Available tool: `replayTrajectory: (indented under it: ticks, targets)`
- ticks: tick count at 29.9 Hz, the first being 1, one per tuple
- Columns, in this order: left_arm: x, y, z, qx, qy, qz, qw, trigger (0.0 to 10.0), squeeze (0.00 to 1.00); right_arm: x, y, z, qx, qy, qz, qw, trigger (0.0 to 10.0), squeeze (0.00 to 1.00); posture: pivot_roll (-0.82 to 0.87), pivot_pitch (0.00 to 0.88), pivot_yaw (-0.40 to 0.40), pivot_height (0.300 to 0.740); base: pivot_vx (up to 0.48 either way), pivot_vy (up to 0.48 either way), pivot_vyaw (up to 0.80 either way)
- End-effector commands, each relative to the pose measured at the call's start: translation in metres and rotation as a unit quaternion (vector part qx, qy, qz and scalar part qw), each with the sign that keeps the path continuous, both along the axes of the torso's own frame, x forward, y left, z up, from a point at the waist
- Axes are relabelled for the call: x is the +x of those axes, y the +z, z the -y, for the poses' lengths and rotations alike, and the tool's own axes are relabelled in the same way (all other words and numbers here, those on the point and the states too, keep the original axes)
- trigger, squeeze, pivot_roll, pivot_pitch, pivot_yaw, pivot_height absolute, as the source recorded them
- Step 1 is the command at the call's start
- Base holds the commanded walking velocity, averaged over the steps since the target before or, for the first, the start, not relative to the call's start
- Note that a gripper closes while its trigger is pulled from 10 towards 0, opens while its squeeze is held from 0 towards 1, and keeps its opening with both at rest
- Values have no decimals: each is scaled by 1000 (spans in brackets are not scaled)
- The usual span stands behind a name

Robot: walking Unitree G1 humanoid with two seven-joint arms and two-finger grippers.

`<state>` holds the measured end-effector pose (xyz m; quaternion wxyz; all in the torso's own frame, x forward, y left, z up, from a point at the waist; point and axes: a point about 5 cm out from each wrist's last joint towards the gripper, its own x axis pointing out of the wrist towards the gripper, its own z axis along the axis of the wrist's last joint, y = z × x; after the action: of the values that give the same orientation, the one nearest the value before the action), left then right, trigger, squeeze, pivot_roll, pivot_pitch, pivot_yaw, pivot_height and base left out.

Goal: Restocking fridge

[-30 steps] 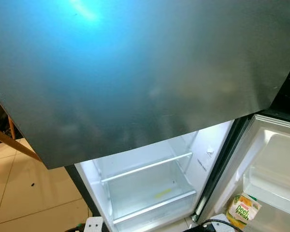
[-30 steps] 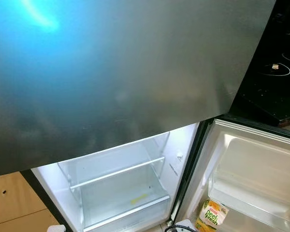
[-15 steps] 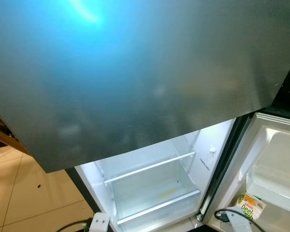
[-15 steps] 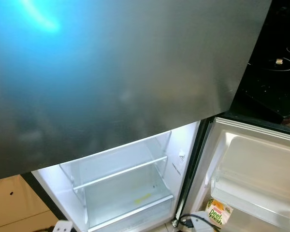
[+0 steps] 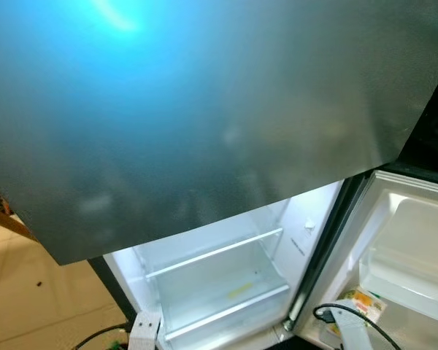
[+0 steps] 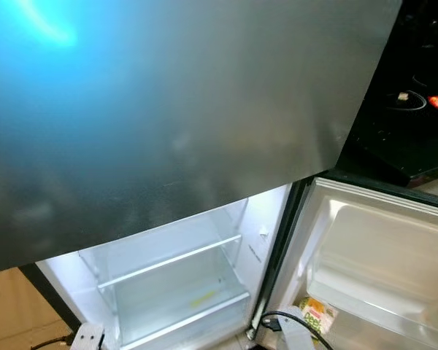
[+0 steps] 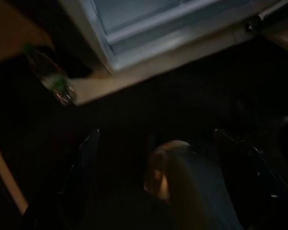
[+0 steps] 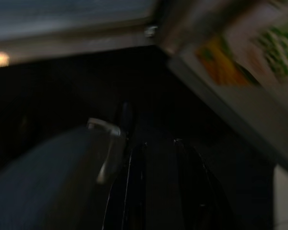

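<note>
The fridge's lower compartment (image 5: 204,288) stands open and lit, with a glass shelf (image 5: 212,253) and a small yellow thing (image 5: 239,291) lying below it. Its door (image 5: 409,240) hangs open to the right. A yellow and green juice carton (image 5: 361,300) stands in the door's lowest shelf, seen blurred as the carton (image 8: 240,57) in the right wrist view. My right arm (image 5: 347,329) is low, just before the carton. My right gripper (image 8: 159,143) points at the fridge's base, fingers close together and bare. My left arm (image 5: 144,328) is low by the fridge's front. My left gripper (image 7: 156,139) has its fingers wide apart over a dim rounded shape.
The closed upper door (image 5: 219,109), grey steel, looms close above. A black hob (image 6: 416,109) with a red light lies at the far right. A plastic bottle (image 7: 53,81) lies on the floor by the fridge's base. Tan floor tiles (image 5: 29,306) and a wooden leg (image 5: 4,219) are left.
The camera has shifted slightly. My right arm has risen into view at the bottom right, in front of the carton. The left arm stays low.
</note>
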<state>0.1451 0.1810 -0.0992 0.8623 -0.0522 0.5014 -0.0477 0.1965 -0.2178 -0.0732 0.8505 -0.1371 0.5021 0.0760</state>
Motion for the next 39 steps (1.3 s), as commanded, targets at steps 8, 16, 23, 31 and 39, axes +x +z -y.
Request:
replayTrajectory:
  ticks: [8, 16, 23, 31, 39]
  targets:
    - [9, 2, 9, -11, 2, 9, 1000, 10000, 0, 1, 1, 5, 6, -39, 4, 999, 10000, 0, -15, 0, -21, 740, 0, 0, 800]
    - [21, 8, -2, 9, 21, 23, 999, 10000, 0, 14, 6, -3, 1, -38, 20, 999, 10000, 0, 8, 0, -2, 740, 0, 0, 100]
    - [11, 5, -16, 20, 41, 9, 999, 10000, 0, 18, 7, -15, 37, -67, 31, 997, 10000, 0, 7, 0, 27, 740, 0, 0, 0]
    - [14, 7, -13, 13, 32, 14, 999, 10000, 0, 24, 8, -34, 95, -74, 35, 992, 10000, 0, 3, 0, 21, 740, 0, 0, 197]
    - [22, 8, -2, 1, 36, 20, 999, 10000, 0, 19, 5, -34, 99, -82, 28, 991, 10000, 0, -8, 0, 24, 740, 0, -326, 591]
